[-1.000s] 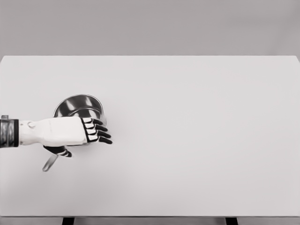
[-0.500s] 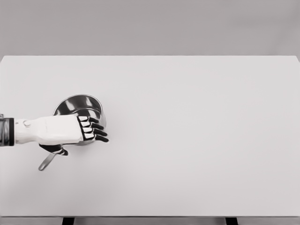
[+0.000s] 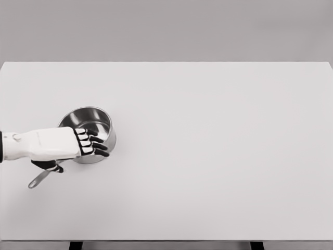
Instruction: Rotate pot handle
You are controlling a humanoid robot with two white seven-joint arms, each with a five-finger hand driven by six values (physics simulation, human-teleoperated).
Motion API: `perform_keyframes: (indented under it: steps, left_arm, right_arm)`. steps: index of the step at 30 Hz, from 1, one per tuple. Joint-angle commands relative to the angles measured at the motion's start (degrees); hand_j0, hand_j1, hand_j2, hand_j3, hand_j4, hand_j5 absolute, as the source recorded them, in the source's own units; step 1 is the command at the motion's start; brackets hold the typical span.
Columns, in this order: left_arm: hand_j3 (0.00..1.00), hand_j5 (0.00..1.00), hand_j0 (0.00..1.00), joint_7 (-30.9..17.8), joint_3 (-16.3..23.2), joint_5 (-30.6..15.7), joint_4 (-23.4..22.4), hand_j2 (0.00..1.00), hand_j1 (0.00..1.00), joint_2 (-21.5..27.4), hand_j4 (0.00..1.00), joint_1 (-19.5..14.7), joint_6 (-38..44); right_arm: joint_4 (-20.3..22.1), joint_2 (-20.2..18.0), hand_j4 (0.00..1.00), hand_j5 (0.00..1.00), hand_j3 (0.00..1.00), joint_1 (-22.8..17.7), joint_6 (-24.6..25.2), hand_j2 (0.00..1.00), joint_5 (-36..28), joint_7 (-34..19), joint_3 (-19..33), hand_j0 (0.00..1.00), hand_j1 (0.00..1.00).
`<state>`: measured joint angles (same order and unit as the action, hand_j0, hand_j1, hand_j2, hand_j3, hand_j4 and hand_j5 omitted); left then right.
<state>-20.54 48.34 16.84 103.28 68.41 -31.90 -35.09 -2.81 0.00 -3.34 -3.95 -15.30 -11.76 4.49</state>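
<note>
Head view: one white table (image 3: 208, 156) fills the picture, with all the action at its left side.
Pot: a steel pot (image 3: 88, 127) stands upright on the table near the left edge, open mouth up and nothing visible inside.
Handle: the handle (image 3: 39, 179) runs from the pot's near-left side down toward the lower left; only its outer end shows beyond the hand.
Left hand: the left hand (image 3: 60, 146) comes in from the left edge, palm down, and lies across the pot's near rim and the root of the handle.
Fingers: the dark fingers (image 3: 93, 146) point right, loosely bent over the pot's front wall; they do not look wrapped around anything.
Thumb: the thumb (image 3: 49, 165) hangs below the palm, right at the handle, seemingly touching it from the near side.
Grip: judged relaxed and unclenched, pressing more than grasping; whether the thumb truly pinches the handle is hidden by the palm.
Why so held: this pose probably lets the hand sweep the handle sideways, turning the pot on its base without lifting it.
Right hand: out of sight.
Risk: a push without a firm hold could let the pot slide across the table rather than turn.
</note>
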Motion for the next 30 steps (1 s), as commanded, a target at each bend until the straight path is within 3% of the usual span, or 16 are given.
perform_keyframes:
  steps: [1,24,30]
  left_arm:
    - [1.0,1.0,1.0,0.06,-0.88,-0.41,-0.01,1.0,1.0,0.68,1.0,0.17,0.09]
    - [1.0,1.0,1.0,0.06,-1.94,-1.2,-0.1,1.0,1.0,2.7,1.0,0.53,0.09]
    - [1.0,1.0,1.0,0.06,-1.94,-1.46,-2.03,1.0,1.0,3.49,1.0,0.61,0.09]
  right_arm:
    - [0.0,0.0,1.0,1.0,1.0,0.0,0.0,1.0,0.01,-0.01,0.0,1.0,1.0]
    - [0.0,0.0,1.0,1.0,1.0,0.0,0.0,1.0,0.01,-0.01,0.0,1.0,1.0]
    - [0.0,0.0,1.0,1.0,1.0,0.0,0.0,1.0,0.01,-0.01,0.0,1.0,1.0]
